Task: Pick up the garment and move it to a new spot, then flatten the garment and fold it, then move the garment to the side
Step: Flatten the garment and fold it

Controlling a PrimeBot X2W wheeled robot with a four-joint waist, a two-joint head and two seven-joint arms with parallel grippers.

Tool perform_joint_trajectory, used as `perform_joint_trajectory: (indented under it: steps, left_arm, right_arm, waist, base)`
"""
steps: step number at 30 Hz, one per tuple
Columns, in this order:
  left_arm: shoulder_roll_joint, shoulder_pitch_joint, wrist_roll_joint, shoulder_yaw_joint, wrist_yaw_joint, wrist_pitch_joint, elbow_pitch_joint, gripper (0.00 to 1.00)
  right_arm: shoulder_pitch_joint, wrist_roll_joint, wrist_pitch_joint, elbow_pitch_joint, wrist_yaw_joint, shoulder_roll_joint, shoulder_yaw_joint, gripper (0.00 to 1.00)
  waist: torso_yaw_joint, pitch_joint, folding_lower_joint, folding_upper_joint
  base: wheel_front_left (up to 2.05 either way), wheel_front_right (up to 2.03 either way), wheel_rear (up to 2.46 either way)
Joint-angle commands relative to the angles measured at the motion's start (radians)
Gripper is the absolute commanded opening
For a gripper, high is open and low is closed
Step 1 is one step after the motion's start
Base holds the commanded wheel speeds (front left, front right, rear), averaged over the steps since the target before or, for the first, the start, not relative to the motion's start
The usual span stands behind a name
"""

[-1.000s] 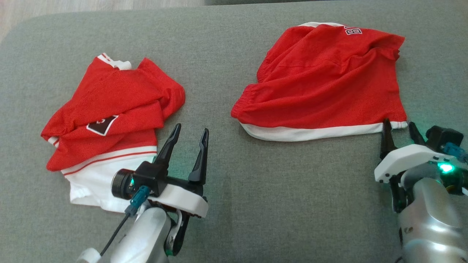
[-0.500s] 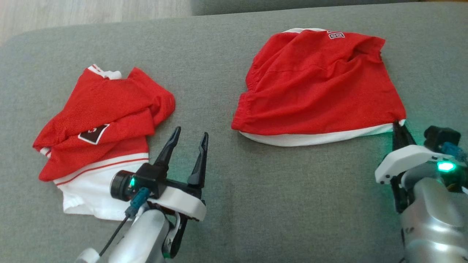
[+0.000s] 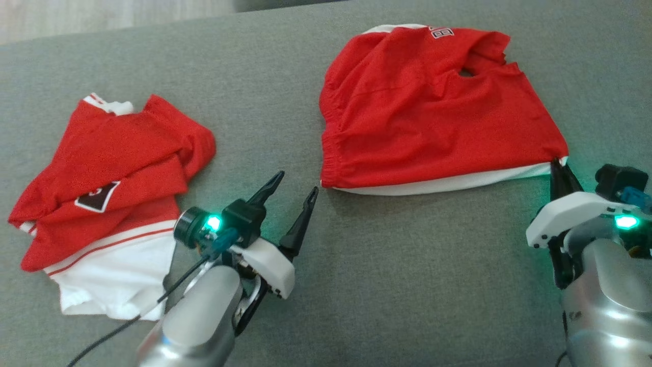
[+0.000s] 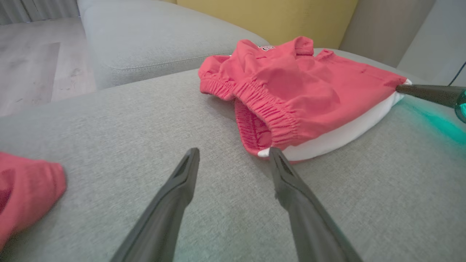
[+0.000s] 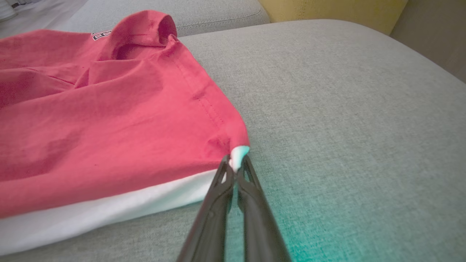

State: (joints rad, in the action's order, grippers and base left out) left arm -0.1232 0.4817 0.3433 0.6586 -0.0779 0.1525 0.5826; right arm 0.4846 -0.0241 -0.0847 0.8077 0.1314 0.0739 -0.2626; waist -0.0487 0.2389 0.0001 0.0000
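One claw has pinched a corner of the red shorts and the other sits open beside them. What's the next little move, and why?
Probably the left gripper eases forward and closes on the waistband corner of the red shorts. The right gripper is shut on the hem corner, while the left's open fingers stand right beside the cloth, gripping nothing; lifting likely needs both ends held.

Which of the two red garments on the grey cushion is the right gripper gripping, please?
The red shorts with the white hem: the right gripper is shut on their near corner. The crumpled jersey with the black patch lies untouched.
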Motion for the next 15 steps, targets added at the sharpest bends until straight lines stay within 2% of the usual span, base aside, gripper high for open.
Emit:
perform_joint_trajectory:
  steps: [1,7,15]
  left_arm:
    - [-0.007,0.046,-0.011,-0.017,-0.007,0.001,-0.012,1.0]
    - [0.008,0.119,-0.01,0.047,-0.04,-0.006,0.06,1.0]
    - [0.019,0.188,0.021,0.117,-0.051,0.005,0.109,1.0]
  right_arm:
    - [0.038,0.008,-0.002,-0.035,-0.001,-0.003,0.028,0.0]
    - [0.053,0.026,0.002,-0.054,-0.001,-0.009,0.045,0.0]
    - [0.072,0.032,0.003,-0.064,-0.001,-0.013,0.06,0.0]
  waist:
    - [-0.013,0.016,-0.0001,0.0]
    - [-0.034,0.048,-0.0001,0.0]
    - [-0.04,0.076,-0.0001,0.0]
  base:
    - [0.0,0.0,0.0]
    - [0.0,0.0,0.0]
    - [0.0,0.0,0.0]
